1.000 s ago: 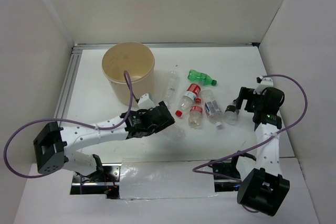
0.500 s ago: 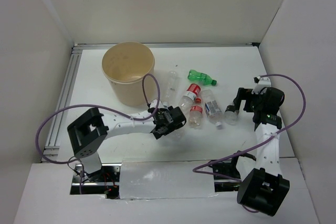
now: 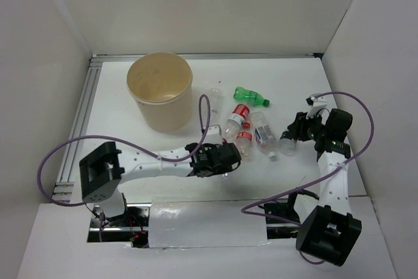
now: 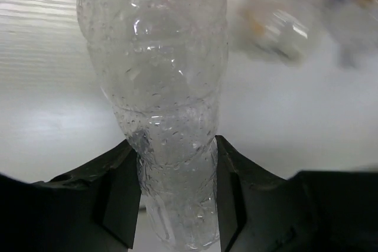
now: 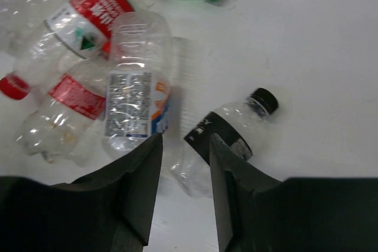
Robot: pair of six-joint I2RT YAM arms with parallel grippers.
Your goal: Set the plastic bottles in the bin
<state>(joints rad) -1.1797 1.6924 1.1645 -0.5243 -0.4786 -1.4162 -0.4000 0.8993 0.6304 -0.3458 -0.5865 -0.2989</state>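
Your left gripper [image 4: 175, 163]: fingers closed against both sides of a clear unlabelled plastic bottle [image 4: 158, 81], lower centre of the top view.
Your right gripper [image 5: 184, 146]: fingers parted, holding nothing; a black-labelled clear bottle [image 5: 227, 134] lies just ahead.
Round beige bin [image 3: 163, 114]: upper left, upright.

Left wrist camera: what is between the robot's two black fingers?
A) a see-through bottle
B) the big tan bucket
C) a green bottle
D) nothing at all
A: in the left wrist view a clear bottle dotted with droplets sits between the black fingers of the left gripper, which touch it on both sides.
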